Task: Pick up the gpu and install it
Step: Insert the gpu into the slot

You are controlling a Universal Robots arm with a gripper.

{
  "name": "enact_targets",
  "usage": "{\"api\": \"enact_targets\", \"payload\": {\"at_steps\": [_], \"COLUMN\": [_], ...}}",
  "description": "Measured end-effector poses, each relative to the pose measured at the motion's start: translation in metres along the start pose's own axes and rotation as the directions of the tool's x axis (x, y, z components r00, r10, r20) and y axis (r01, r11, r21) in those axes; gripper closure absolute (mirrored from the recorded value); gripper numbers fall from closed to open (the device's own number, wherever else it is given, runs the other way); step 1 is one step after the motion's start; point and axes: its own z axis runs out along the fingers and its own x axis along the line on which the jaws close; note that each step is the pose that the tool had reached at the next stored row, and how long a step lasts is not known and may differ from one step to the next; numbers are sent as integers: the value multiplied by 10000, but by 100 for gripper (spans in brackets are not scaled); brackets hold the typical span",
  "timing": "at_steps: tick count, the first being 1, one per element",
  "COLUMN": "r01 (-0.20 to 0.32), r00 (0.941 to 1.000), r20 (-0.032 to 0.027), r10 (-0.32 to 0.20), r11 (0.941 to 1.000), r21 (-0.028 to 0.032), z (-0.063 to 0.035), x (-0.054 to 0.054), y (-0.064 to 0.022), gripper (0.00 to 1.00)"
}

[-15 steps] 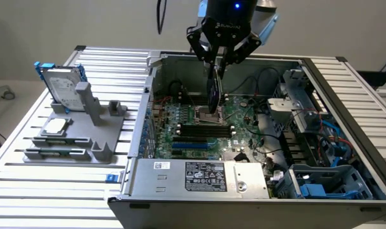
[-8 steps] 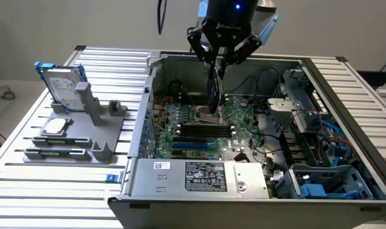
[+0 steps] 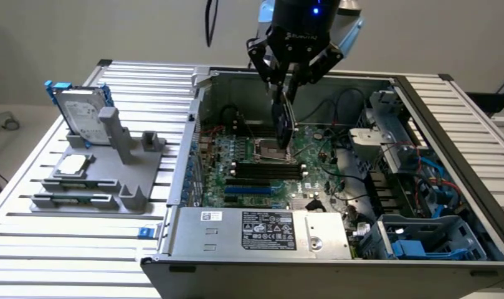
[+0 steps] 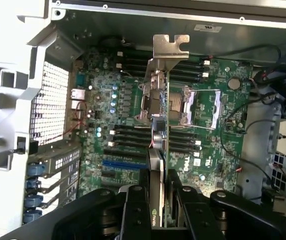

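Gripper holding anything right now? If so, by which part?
The gpu: gripper pinches its two flat faces, away from the bracket end, card edge-on above the motherboard.

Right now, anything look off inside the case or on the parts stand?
Nothing stands out. The gripper is shut on the graphics card, which hangs on edge above the motherboard, not in a slot. Nothing looks spilled or bent. The hard drive stands upright in the grey stand.
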Motion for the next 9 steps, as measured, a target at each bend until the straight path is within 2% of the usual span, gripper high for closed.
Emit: {"api": "enact_targets", "payload": {"at_steps": [5,9], "r01": [911,1630], "r00": [9958,9866], "r20": [-49,-92], "r10": [-911,-1629], "r11": [9958,9866], "r21": [43,75], "z": [47,92], "x": [-2,-5], "y": [-2,-5], "gripper": [73,73]}}
